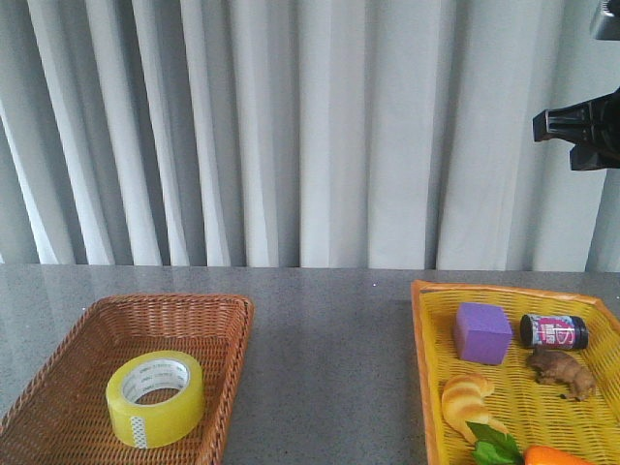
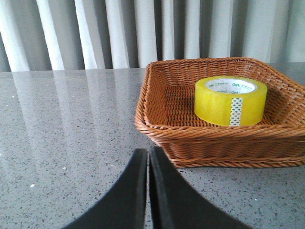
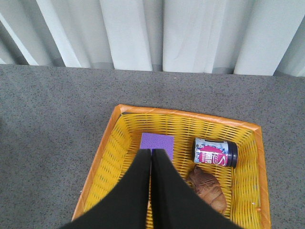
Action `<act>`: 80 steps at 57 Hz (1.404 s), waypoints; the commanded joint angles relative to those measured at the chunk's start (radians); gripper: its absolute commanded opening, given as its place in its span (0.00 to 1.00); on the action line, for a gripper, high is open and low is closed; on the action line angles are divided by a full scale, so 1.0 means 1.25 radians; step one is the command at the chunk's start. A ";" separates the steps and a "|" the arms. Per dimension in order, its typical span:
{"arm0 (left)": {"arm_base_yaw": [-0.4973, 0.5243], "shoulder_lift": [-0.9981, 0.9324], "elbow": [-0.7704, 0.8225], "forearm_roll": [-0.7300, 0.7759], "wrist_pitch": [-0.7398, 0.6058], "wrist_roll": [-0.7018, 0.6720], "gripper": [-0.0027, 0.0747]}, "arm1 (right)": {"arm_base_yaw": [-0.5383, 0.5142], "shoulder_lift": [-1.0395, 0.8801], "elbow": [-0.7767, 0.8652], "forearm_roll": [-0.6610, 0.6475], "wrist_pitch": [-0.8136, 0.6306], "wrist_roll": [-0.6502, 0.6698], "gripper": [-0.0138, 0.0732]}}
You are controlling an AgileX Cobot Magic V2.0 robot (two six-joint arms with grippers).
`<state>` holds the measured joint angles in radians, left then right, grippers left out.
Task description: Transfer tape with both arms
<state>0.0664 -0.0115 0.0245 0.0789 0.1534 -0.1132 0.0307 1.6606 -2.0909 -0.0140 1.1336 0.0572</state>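
The left gripper (image 2: 148, 157) is low over the grey speckled table (image 1: 329, 339), and its two black jaws are closed together with nothing between them. The right gripper (image 3: 151, 160) is high above the yellow basket (image 3: 102, 157) and looks down into it; its jaws are also pressed shut and hold nothing. In the front view only a black part of the right arm (image 1: 586, 131) shows, at about 2 o'clock, far above the table.

The tape (image 1: 155, 398) is a wide roll of glossy translucent yellow with a white printed core. It lies flat, hole upward, inside the brown wicker basket (image 1: 228, 329), at about 8 o'clock in the front view. This basket is rectangular, with woven walls and a braided rim.

The yellow basket, at 4 o'clock, is of plastic mesh with an orange rim. It holds a purple block (image 1: 481, 332), a small dark jar (image 1: 553, 331) with a pink label lying on its side, a brown knobby lump (image 1: 562, 373), a croissant (image 1: 468, 402), a green leaf (image 1: 496, 446) and an orange thing (image 1: 552, 455) cut by the picture edge. Bare table separates the two baskets. Grey pleated curtains (image 1: 291, 126) hang behind.
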 commanded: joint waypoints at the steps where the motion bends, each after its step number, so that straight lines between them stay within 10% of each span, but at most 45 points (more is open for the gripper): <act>1: 0.002 -0.012 -0.007 -0.005 -0.059 -0.005 0.03 | -0.002 -0.031 -0.023 -0.003 -0.050 -0.009 0.15; 47: 0.002 -0.012 -0.007 -0.005 -0.059 -0.005 0.03 | 0.001 -0.053 0.007 -0.017 -0.076 -0.009 0.15; 80: 0.002 -0.012 -0.007 -0.005 -0.059 -0.005 0.03 | 0.012 -0.645 0.950 -0.052 -0.590 -0.010 0.15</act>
<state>0.0664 -0.0115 0.0245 0.0789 0.1534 -0.1132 0.0454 0.9793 -1.0216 -0.0672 0.5482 0.0572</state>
